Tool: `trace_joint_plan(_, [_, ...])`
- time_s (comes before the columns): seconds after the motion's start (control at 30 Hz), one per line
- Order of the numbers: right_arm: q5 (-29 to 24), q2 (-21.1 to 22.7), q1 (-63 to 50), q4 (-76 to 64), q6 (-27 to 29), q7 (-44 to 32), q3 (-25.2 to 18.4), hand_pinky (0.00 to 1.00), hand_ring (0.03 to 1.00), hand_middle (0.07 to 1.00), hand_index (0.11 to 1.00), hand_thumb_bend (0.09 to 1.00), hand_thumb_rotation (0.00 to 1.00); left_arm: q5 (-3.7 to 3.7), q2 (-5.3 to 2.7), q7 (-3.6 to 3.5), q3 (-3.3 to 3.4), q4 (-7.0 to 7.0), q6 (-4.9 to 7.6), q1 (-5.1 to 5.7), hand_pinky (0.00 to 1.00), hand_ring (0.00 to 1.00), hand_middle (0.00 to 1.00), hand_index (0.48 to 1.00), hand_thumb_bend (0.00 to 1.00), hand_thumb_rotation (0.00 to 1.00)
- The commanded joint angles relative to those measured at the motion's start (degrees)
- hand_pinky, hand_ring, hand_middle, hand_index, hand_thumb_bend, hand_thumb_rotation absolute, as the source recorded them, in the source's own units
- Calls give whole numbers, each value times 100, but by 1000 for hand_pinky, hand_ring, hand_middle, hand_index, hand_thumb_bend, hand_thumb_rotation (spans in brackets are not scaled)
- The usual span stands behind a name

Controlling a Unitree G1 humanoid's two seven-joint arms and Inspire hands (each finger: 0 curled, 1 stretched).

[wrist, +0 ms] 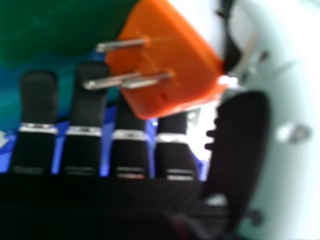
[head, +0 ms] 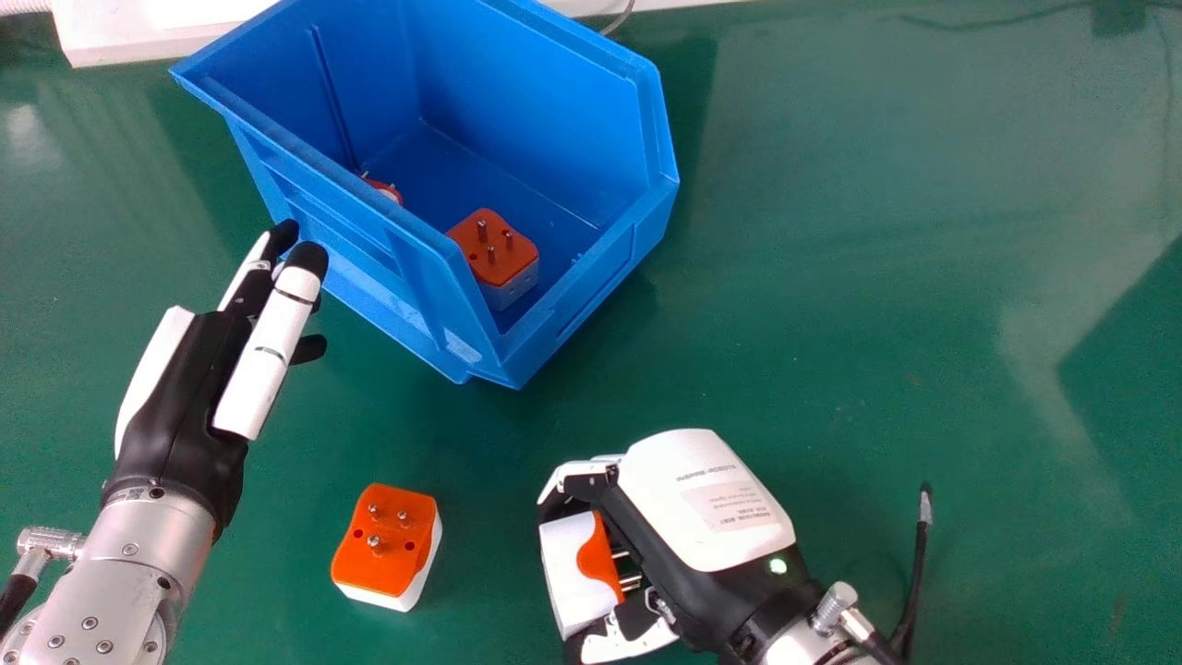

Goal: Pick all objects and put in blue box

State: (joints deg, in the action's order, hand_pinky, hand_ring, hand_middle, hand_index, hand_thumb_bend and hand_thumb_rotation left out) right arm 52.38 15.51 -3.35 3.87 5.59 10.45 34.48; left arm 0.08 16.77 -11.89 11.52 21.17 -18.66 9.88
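the right hand, bearing a printed label on its back, grips 1 orange-and-white plug adapter; the left hand is open beside the blue box.

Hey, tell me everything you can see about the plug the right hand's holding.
The plug is a chunky block, white-bodied with an orange face, apparently hard plastic, with three metal pins. It's turned on its side, pins toward the palm of the right hand, gripped between fingers and thumb. It's nearer the robot than the blue box and right of the loose plug. I can't tell whether it touches the table.
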Motion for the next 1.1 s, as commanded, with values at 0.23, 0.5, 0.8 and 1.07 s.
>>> trace_joint_plan(0.23, [92, -56, -47, -73, -30, 196, -33, 350, 455, 533, 510, 495, 7, 7, 89, -4, 4, 46, 46, -96, 860, 934, 957, 976, 490, 1000])
trace_joint_plan(0.5, [85, -77, -96, -200, -113, 254, -80, 346, 446, 530, 504, 494, 2, -14, 102, -17, 19, 120, -18, -91, 861, 934, 958, 978, 488, 1000])
trace_joint_plan(0.8, [7, -154, -276, -622, -262, 316, -264, 347, 443, 532, 501, 493, 1, -29, 161, -48, 58, 69, -26, -125, 861, 935, 959, 979, 488, 1000])
trace_joint_plan(1.07, [-58, -259, -342, -777, -301, 328, -398, 348, 442, 528, 486, 495, 0, -68, 196, -61, 86, -15, -23, -176, 862, 935, 960, 980, 486, 1000])
